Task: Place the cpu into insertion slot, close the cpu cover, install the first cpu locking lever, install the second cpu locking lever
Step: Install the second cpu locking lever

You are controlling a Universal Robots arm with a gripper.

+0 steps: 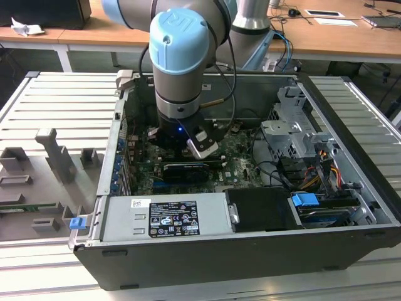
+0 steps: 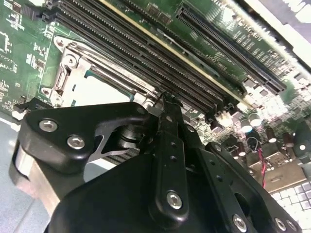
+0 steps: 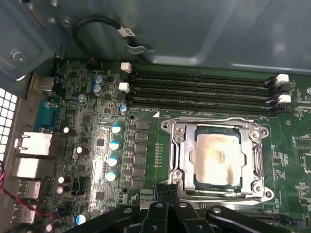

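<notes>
Pincer (image 3: 167, 196) of a single robot arm hangs just beside the processor socket inside an open computer case (image 1: 250, 251), its black fingers (image 2: 167, 145) drawn together with nothing between them, as both wrist views show. The cpu (image 3: 217, 159), pale and silvery, already lies flat in the insertion slot (image 3: 199, 182), and the cpu cover (image 3: 181, 150) appears folded down around it, its silver frame ringing the chip. Whether either locking lever is latched cannot be told from these views. The fingertips sit at the socket's edge right beside a bank of long black memory slots (image 3: 199, 92), which suggests that a lever along that edge is the work in hand. Done well, the step would call for pressing the thin lever down and sideways under its hook without sliding onto the cover or the chip, and for keeping force low, since the board (image 3: 97, 97) may flex. The exterior view shows the arm (image 1: 178, 69) reaching straight down into the case from above.
</notes>
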